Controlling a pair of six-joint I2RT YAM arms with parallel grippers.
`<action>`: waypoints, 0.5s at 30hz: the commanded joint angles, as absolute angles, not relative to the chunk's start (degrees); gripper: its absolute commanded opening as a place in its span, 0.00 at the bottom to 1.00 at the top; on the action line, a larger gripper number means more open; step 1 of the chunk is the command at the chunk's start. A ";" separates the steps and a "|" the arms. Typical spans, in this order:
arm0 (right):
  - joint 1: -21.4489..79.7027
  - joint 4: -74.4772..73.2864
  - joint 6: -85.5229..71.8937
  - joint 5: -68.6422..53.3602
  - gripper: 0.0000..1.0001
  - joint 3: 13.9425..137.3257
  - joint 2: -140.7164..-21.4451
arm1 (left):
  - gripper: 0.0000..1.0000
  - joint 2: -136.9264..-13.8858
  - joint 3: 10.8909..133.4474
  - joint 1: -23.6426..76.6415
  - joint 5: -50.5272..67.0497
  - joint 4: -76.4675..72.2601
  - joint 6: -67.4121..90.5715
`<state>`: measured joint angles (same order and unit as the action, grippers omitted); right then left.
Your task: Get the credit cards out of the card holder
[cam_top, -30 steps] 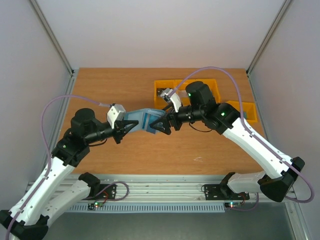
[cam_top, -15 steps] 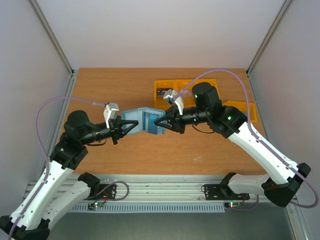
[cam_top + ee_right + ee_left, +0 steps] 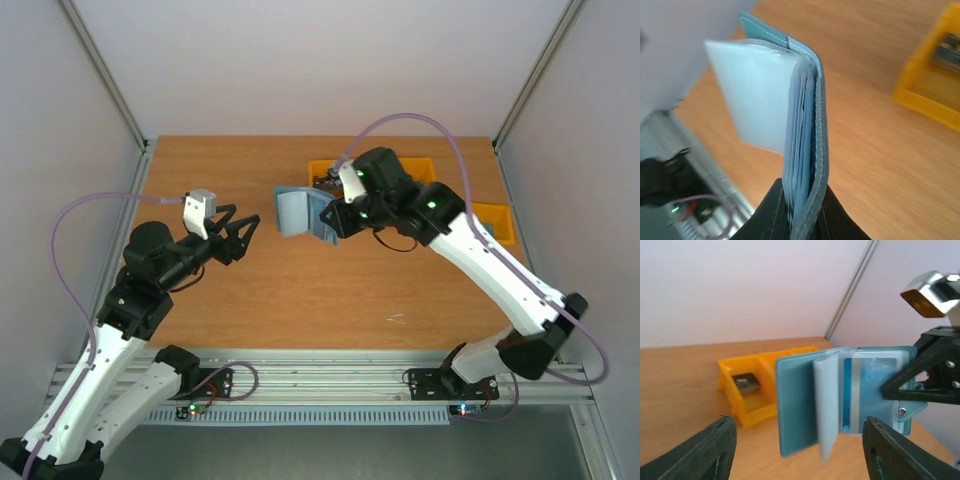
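Fingers (image 3: 771, 212) on my right gripper (image 3: 330, 222) are pinched narrow on one edge of the teal card holder (image 3: 298, 212). I see it held up off the table (image 3: 300, 300), standing on edge and fanned open, so its clear sleeves (image 3: 752, 100) splay out and a blue credit card (image 3: 856, 390) shows tucked inside one pocket. My left gripper (image 3: 243, 236) hangs near the holder on the left side with jaws spread wide, touching nothing, and the yellow bins (image 3: 330, 168) sit just behind the holder toward the table's far right.
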<state>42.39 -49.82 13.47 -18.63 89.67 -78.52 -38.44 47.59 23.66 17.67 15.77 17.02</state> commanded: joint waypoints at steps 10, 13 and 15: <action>53.09 -60.40 12.90 -3.52 0.01 103.44 -90.35 | 0.41 -39.32 42.81 25.55 47.86 0.87 18.60; 53.09 -56.41 14.54 -9.06 0.01 101.49 -87.92 | 0.36 -40.58 42.48 25.58 47.11 2.12 23.33; 53.09 -54.41 15.92 -12.83 0.01 100.58 -86.79 | 0.36 -41.14 42.16 25.55 45.68 3.23 25.17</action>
